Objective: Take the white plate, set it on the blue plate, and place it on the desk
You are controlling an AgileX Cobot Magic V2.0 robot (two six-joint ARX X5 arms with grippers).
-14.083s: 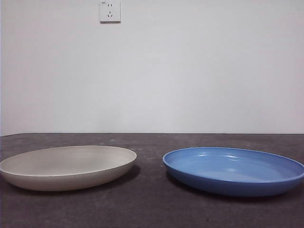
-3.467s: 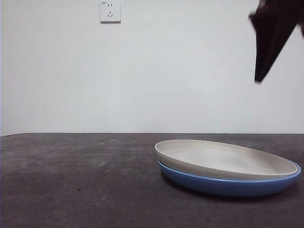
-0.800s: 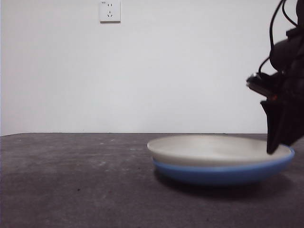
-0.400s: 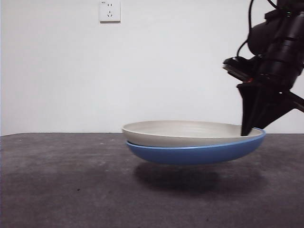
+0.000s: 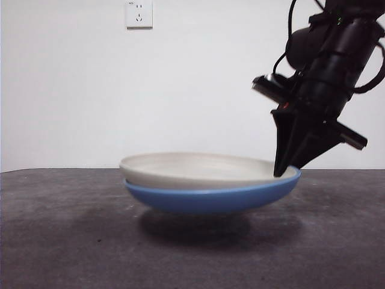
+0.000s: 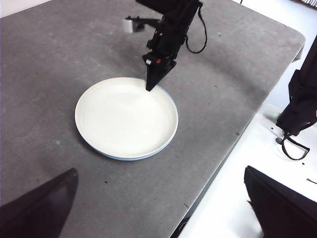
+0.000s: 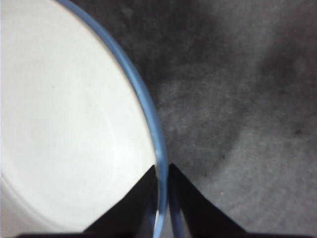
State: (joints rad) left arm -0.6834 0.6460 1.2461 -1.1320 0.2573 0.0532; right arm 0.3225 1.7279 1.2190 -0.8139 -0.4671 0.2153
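The white plate (image 5: 198, 167) lies nested in the blue plate (image 5: 204, 198), and both hang level a little above the desk (image 5: 60, 241), with a shadow beneath. My right gripper (image 5: 283, 171) is shut on the rim of the blue plate at its right side. In the right wrist view the blue rim (image 7: 143, 104) runs between the closed jaws of the gripper (image 7: 162, 183), with the white plate (image 7: 64, 124) beside it. The left wrist view shows the white plate (image 6: 124, 119) from high up. My left gripper (image 6: 158, 208) is open and empty, far above the desk.
A wall socket (image 5: 139, 14) sits high on the white wall behind. In the left wrist view the desk's edge (image 6: 233, 144) runs close to the plates, with a white floor and a black object (image 6: 302, 104) beyond it.
The stacked plates have risen off the desk and moved left with my right gripper, which holds them by the rim. Long before, the white plate lay alone at the left.
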